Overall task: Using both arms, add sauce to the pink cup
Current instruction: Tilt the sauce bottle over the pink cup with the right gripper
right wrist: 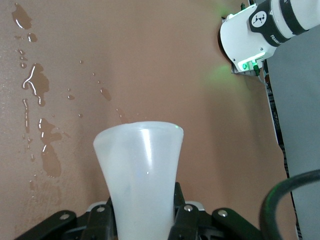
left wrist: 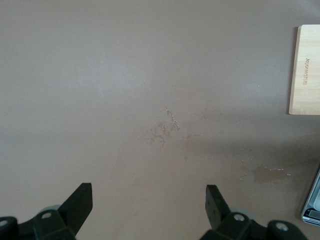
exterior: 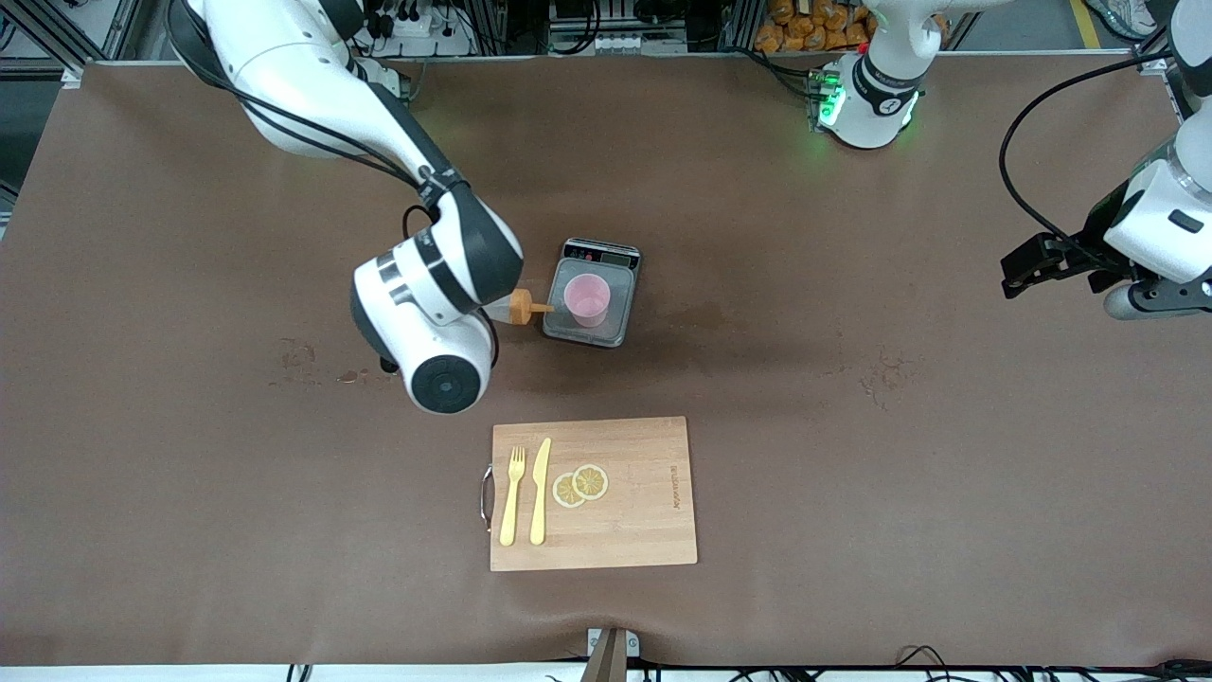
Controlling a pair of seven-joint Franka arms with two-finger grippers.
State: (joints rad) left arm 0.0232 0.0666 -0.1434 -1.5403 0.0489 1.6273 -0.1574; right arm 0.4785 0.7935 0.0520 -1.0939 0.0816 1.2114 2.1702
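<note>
A grey kitchen scale (exterior: 593, 327) stands near the middle of the brown tabletop (exterior: 852, 474). Nearer to the front camera lies a wooden cutting board (exterior: 644, 530) with a metal handle (exterior: 486, 496). On it lie a yellow fork (exterior: 512, 496), a yellow knife (exterior: 540, 493) and two lemon slices (exterior: 580, 485). Wet stains (right wrist: 42, 125) mark the tabletop.

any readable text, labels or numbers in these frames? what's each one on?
Nothing reads clearly.
Cutting board: one short word burned in along the edge toward the left arm's end, too small to read; also blurred in the left wrist view.
Scale: display and buttons, no digits legible.
Left arm base: a small round mark, unreadable.
Sauce bottle, pink cup: no label visible.
</note>
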